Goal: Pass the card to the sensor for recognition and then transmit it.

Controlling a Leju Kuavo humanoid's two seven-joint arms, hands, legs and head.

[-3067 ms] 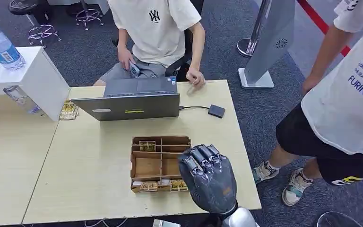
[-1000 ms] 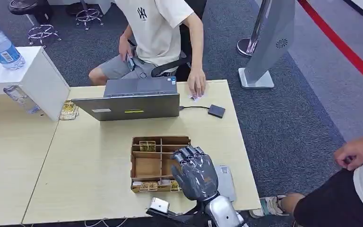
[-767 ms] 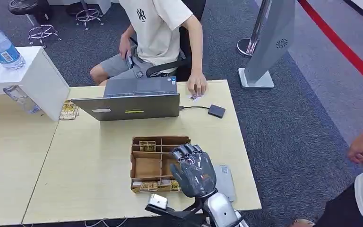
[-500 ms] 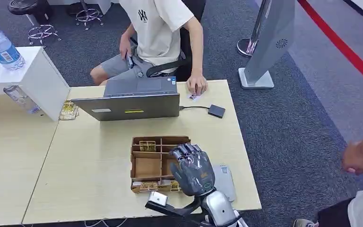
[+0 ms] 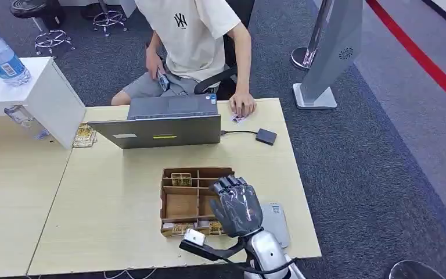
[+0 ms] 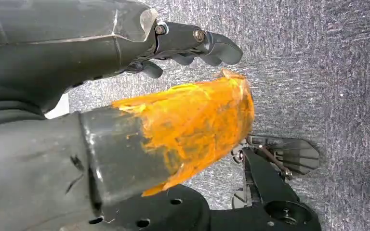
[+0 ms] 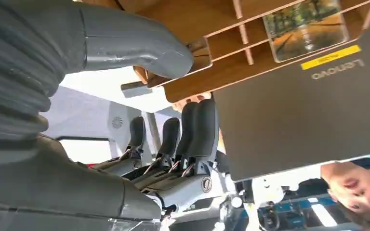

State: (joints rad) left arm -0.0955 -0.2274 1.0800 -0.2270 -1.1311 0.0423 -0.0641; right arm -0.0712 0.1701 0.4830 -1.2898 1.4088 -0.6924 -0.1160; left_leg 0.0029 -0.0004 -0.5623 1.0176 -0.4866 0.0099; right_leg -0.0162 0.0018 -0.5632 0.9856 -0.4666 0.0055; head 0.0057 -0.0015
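Over card box [image 5: 196,200] | right robot hand [image 5: 236,206] hovers, fingers apart

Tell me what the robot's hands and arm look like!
The right hand is dark grey with black fingers, on a shiny silver arm with black cables. The left hand has a thick grey thumb wrapped in torn orange tape.

The laptop [image 7: 298,115] lid reads "Lenovo"; the seated person's shirt [image 5: 189,29] bears an "NY" logo.
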